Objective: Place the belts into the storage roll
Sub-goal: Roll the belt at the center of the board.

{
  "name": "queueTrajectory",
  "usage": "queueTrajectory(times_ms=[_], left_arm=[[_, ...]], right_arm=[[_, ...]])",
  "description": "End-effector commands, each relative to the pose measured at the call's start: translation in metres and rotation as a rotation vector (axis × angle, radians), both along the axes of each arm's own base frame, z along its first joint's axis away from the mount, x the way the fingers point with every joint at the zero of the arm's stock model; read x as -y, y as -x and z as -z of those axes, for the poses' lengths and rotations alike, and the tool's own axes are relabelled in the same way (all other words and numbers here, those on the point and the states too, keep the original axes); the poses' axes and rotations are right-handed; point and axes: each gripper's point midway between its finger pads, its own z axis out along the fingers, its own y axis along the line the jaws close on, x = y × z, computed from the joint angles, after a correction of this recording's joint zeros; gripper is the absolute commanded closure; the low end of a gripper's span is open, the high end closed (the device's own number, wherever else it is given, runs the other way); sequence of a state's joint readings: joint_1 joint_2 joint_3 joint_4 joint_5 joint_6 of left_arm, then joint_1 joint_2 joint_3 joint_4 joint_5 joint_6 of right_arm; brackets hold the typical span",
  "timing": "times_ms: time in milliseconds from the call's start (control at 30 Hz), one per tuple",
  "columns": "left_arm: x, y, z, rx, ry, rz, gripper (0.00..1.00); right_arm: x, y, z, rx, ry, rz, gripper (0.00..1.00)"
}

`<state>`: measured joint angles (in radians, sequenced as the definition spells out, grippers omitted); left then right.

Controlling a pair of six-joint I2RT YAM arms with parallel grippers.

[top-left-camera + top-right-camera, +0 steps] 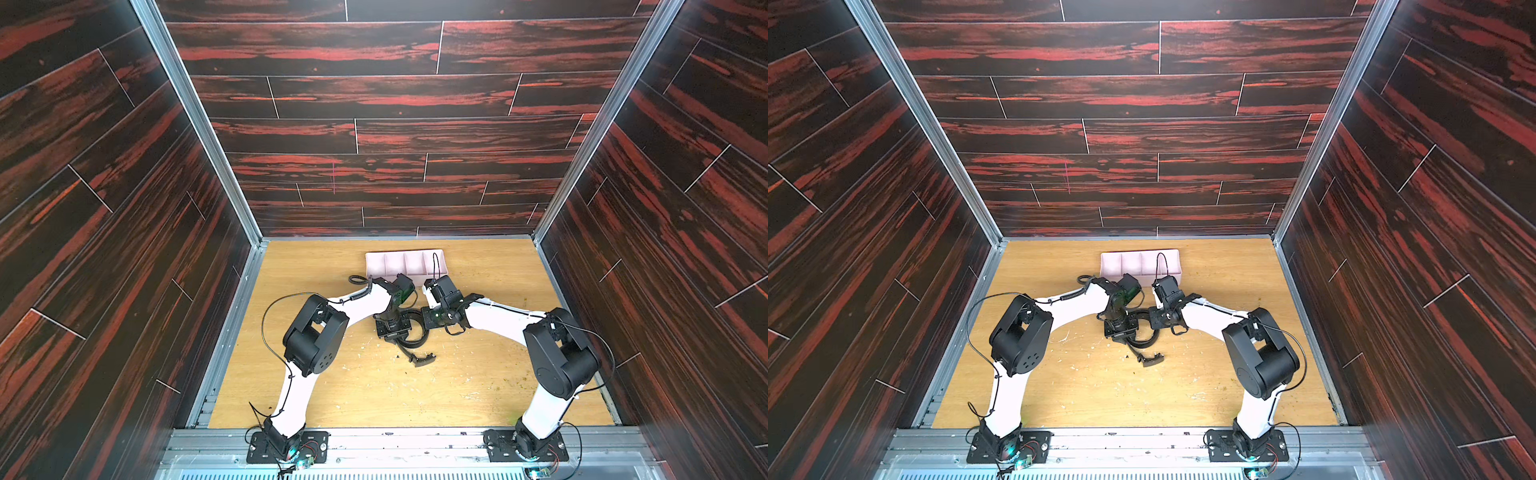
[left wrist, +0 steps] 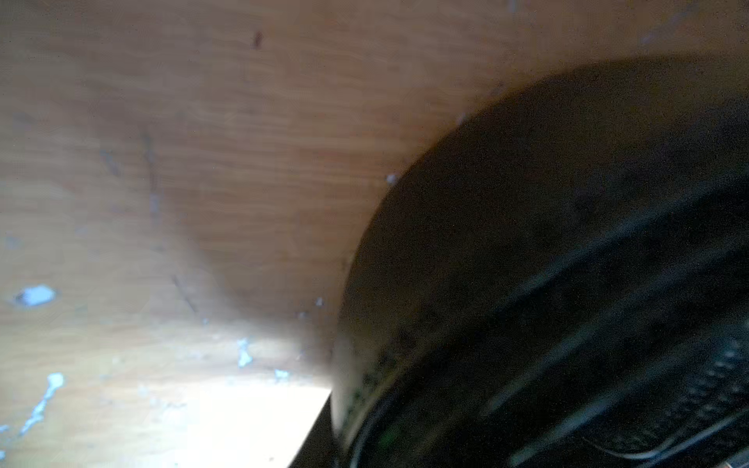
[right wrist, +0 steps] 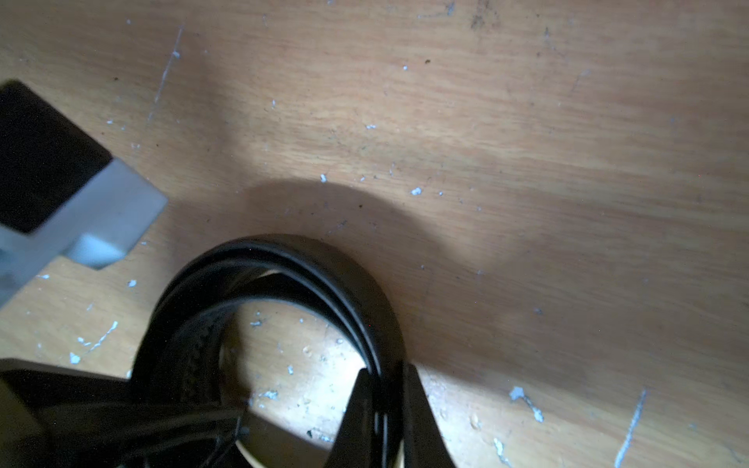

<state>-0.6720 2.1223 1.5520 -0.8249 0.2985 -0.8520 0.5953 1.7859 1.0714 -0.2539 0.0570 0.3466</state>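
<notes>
— Where is the belt [image 3: 283, 259]?
— Near the middle of the bench [image 1: 374, 395], a scuffed, white-flecked oak-grain board; it is a smooth black strap coiled in loose loops; its buckle [image 1: 424, 360] trails towards the near edge.
— And the grippers?
— The right gripper [image 3: 385, 389] pinches the coil's layers between two dark fingers; the left gripper [image 1: 392, 332] points down over the coil, jaws hidden; its wrist view shows the dark belt close up, and I cannot tell its state.
— The storage roll [image 1: 376, 264]?
— Pale pink, shallow, thin-walled, four compartments; close to the far edge, partly screened by both wrists and a thin cable [image 1: 434, 262].
</notes>
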Motion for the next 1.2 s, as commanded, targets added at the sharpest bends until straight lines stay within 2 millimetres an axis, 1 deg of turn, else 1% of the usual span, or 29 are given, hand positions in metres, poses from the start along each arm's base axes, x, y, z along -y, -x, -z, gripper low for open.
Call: queueTrajectory(times_ms=[0, 133, 167, 267, 333, 433, 500, 567, 600, 633, 733, 833, 933, 967, 1033, 1100, 1167], left_arm=[[-0.006, 0.007, -0.003, -0.012, -0.006, 0.01, 0.68], [-0.009, 0.009, -0.007, -0.015, -0.021, 0.013, 0.62], [-0.012, 0.008, -0.01, -0.008, -0.029, 0.011, 0.6], [-0.018, 0.005, -0.018, 0.033, -0.049, 0.024, 0.46], [-0.02, 0.0, -0.024, 0.068, -0.056, 0.042, 0.42], [-0.018, -0.008, -0.036, 0.129, -0.036, 0.081, 0.41], [-0.02, -0.012, -0.043, 0.156, -0.049, 0.126, 0.41], [-0.029, -0.013, -0.052, 0.176, -0.099, 0.162, 0.41], [-0.037, -0.015, -0.055, 0.185, -0.13, 0.152, 0.41], [-0.041, -0.015, -0.057, 0.187, -0.126, 0.131, 0.41], [-0.033, -0.009, -0.068, 0.189, -0.03, 0.075, 0.4], [-0.032, -0.005, -0.081, 0.186, 0.007, -0.005, 0.39], [-0.021, -0.002, -0.093, 0.216, 0.087, -0.039, 0.38], [-0.018, -0.001, -0.096, 0.228, 0.097, -0.018, 0.37], [-0.01, 0.005, -0.103, 0.25, 0.115, 0.104, 0.37], [-0.022, 0.012, -0.105, 0.262, 0.018, 0.207, 0.37], [-0.03, 0.017, -0.105, 0.294, -0.042, 0.312, 0.37]], right_arm=[[0.006, 0.003, 0.012, -0.021, 0.029, 0.011, 0.96], [0.007, 0.004, 0.014, -0.03, 0.031, 0.013, 0.96], [0.007, 0.004, 0.013, -0.032, 0.031, 0.016, 0.96], [0.009, 0.004, 0.013, -0.034, 0.037, 0.027, 0.97], [0.008, 0.005, 0.013, -0.035, 0.038, 0.026, 0.97], [0.009, 0.005, 0.015, -0.037, 0.042, 0.017, 0.97], [0.009, 0.005, 0.015, -0.039, 0.048, 0.014, 0.98], [0.01, 0.005, 0.015, -0.04, 0.056, 0.012, 0.98], [0.01, 0.004, 0.015, -0.039, 0.06, 0.015, 0.98], [0.01, 0.004, 0.014, -0.041, 0.06, 0.019, 0.98], [0.01, 0.005, 0.016, -0.056, 0.057, 0.028, 0.98], [0.015, 0.005, 0.019, -0.06, 0.075, 0.053, 0.98], [0.013, 0.007, 0.02, -0.072, 0.062, 0.056, 0.98], [0.012, 0.007, 0.02, -0.076, 0.062, 0.056, 0.98], [0.012, 0.008, 0.021, -0.083, 0.066, 0.05, 0.98], [0.012, 0.008, 0.021, -0.086, 0.064, 0.042, 0.98], [0.011, 0.008, 0.019, -0.086, 0.064, 0.033, 0.98]])
